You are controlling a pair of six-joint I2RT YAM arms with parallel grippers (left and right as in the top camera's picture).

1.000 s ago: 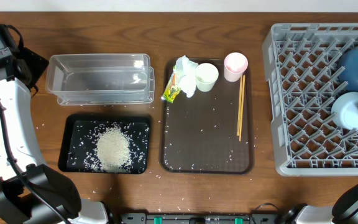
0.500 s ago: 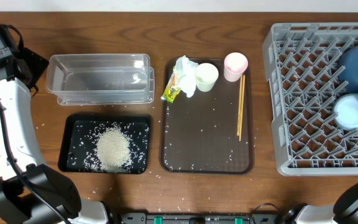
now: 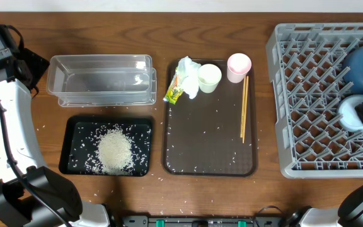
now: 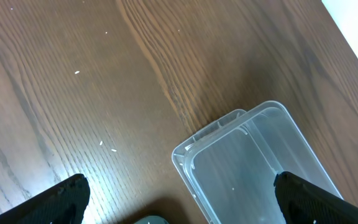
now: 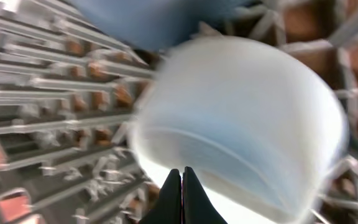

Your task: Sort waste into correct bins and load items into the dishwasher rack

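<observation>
Soft, even light is filling the overhead view, throwing faint shadows beside the clear tub. The left wrist view's upper right corner is washing out white. Blur is smearing the light-blue bowl in the right wrist view.

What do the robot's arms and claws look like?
The left arm is a white tube with chunky black joints, a thin black cable running along it and a tiny green light near the top. The right arm shows as a dark rounded part, a white part and a black gripper. Both the left claw and right claw have black fingers.
</observation>
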